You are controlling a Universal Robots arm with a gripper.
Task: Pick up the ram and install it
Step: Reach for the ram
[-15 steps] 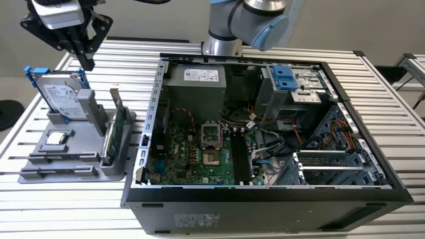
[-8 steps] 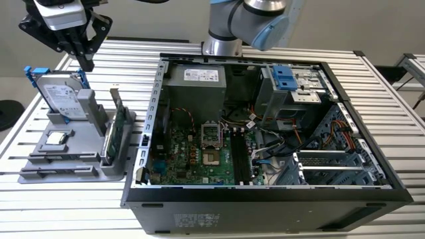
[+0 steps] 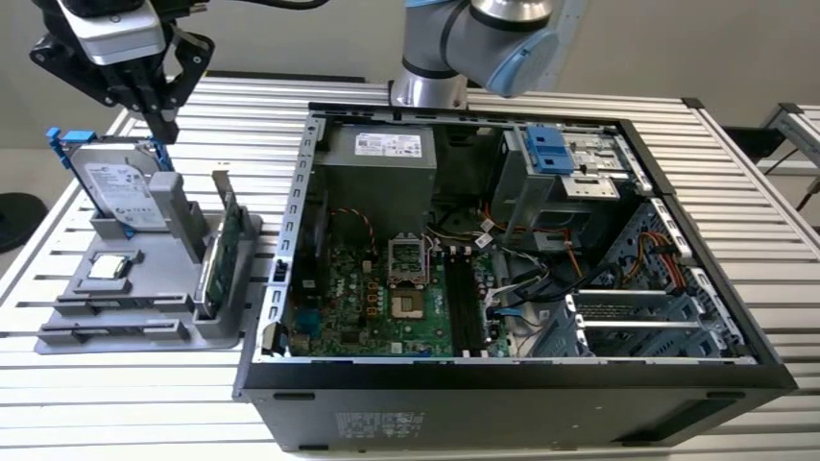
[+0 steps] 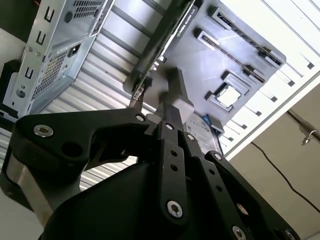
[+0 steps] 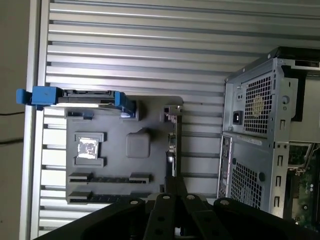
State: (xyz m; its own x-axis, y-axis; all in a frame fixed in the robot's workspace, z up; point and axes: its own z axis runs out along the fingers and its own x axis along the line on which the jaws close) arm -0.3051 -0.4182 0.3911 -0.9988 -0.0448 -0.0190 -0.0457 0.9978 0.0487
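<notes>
While above the hard drive (image 3: 125, 187), the end effector (image 3: 163, 125) sits closed, empty

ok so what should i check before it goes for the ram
1. case open: ok.
2. ram lying in the tray: ok.
3. gripper over the ram: not ok, it hangs above the hard drive at the tray's far end.
4. fingers open for a grasp: not ok, shut and empty.
5. board slots free: ok, they look empty.
</notes>
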